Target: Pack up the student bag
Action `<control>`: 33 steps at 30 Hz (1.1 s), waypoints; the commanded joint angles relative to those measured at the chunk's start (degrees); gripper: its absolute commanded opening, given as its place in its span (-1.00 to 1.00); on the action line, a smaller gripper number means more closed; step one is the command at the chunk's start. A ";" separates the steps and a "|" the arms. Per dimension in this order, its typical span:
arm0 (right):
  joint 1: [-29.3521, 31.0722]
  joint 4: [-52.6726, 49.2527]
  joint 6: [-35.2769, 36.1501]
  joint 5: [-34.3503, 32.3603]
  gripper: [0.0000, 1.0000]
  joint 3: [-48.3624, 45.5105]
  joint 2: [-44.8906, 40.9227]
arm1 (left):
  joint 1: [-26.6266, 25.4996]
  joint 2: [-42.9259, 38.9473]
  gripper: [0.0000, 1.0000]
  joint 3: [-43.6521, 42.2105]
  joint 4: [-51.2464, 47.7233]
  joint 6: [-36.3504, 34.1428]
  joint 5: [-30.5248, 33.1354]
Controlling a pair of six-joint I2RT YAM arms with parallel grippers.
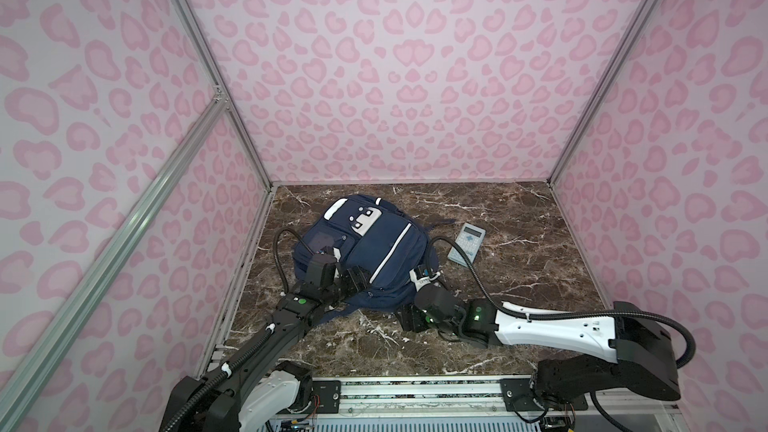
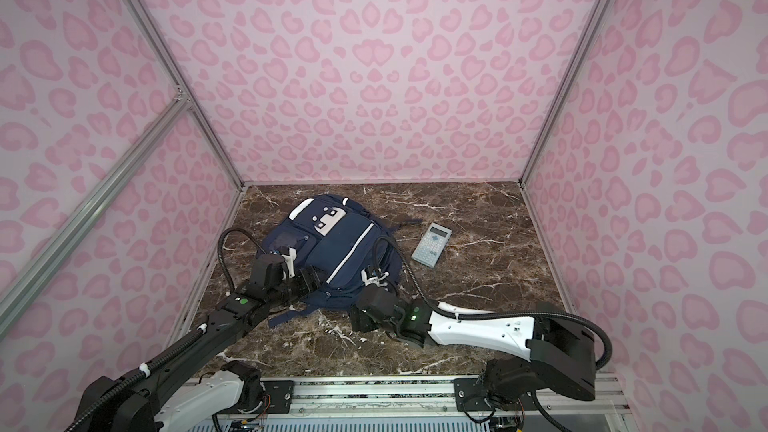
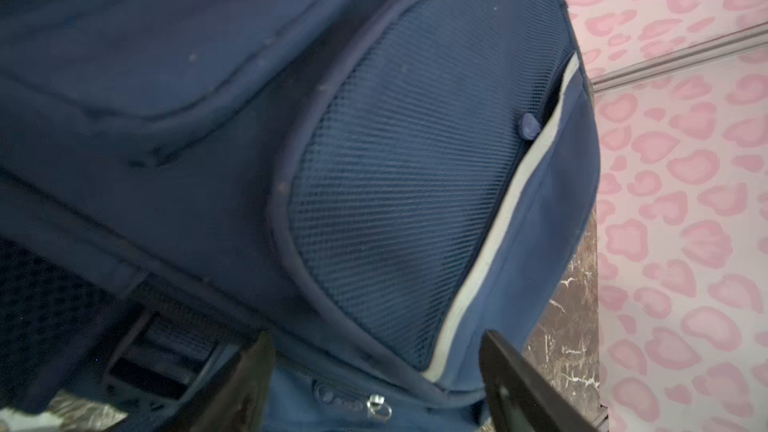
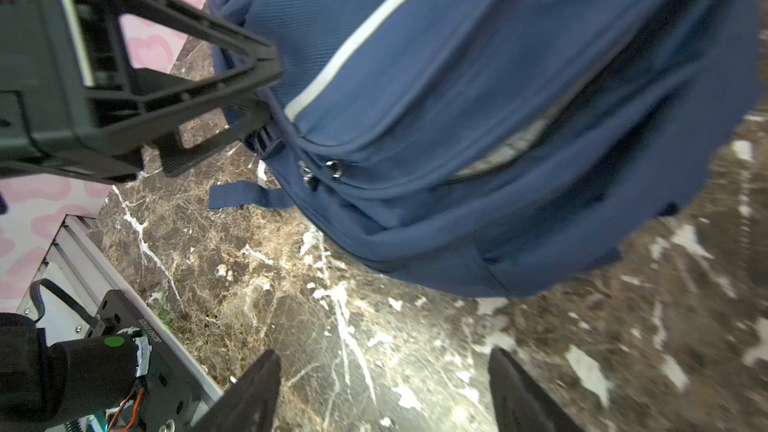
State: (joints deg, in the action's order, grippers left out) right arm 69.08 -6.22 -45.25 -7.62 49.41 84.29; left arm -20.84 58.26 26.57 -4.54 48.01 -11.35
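The navy student bag (image 1: 376,249) lies front-up on the left half of the marble table (image 1: 511,292), with a calculator (image 1: 466,243) near its right side. The left claw (image 3: 376,336) is spread wide at the bag's near edge. The right claw (image 4: 384,352) hovers spread over marble close by.

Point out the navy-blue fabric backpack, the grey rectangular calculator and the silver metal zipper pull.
Navy-blue fabric backpack (image 1: 361,245): in a top view, front panel.
Grey rectangular calculator (image 1: 464,247): in a top view, keypad.
Silver metal zipper pull (image 3: 380,406): left wrist view, ring.
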 commanded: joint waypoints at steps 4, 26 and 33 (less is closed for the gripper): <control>1.22 10.84 2.70 -0.18 0.16 6.06 11.66 | 0.44 4.75 0.22 -0.91 10.01 1.88 4.83; -3.40 15.22 0.83 -2.33 -0.38 10.26 21.10 | 0.63 4.37 -0.94 -1.34 14.87 10.70 -9.48; -5.91 15.90 7.05 -4.66 -0.38 14.87 23.67 | 0.62 2.06 -0.94 -1.29 11.59 10.06 -9.96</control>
State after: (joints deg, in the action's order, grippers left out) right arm 63.70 4.91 -42.02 -7.51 63.96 107.77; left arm -20.14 60.45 25.23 6.85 58.43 -15.46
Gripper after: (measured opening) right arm 0.311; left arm 0.108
